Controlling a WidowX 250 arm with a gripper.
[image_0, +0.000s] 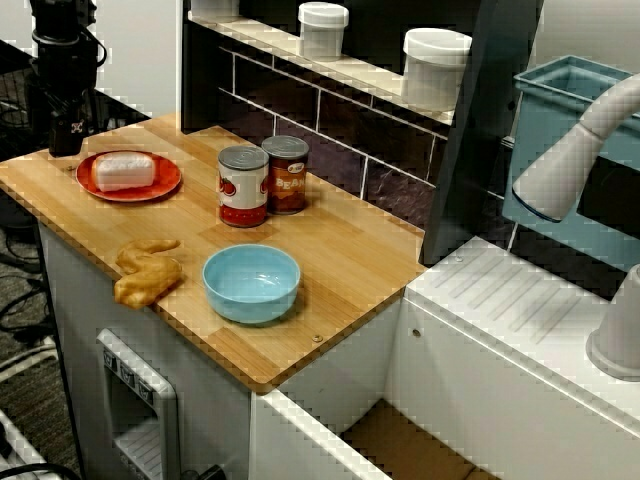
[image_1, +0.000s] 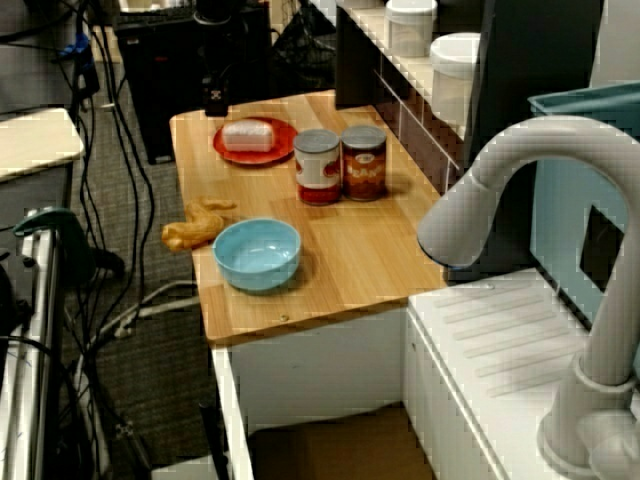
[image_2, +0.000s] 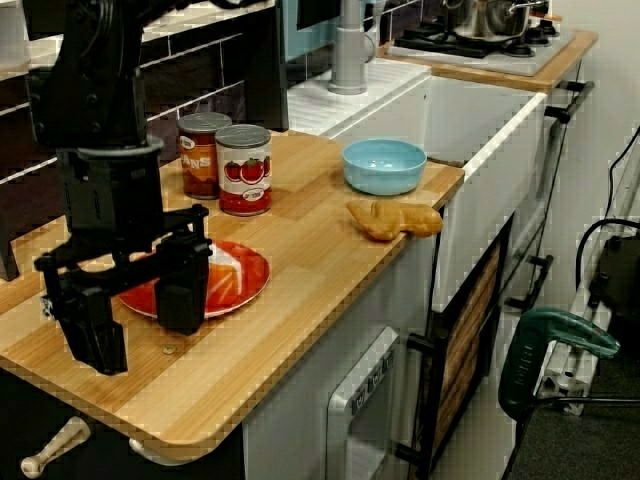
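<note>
Front view: a black gripper (image_0: 66, 140) hangs over the wooden counter (image_0: 350, 250), just beside a red plate (image_0: 95, 186) bearing a white block (image_0: 124, 170). Sink-end view: gripper (image_1: 216, 100) by the plate (image_1: 285, 150) (fingers too small to judge). Gripper-end view: fingers (image_2: 184, 295) spread wide, gripping nothing, at the plate's (image_2: 245, 282) edge.

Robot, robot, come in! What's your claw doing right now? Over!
Gripper open, empty, low beside red plate. On it, white block, untouched. Two cans stand beyond plate, apart from it.

Red plate (image_0: 166, 186) — light-blue bowl (image_0: 250, 306)
</note>
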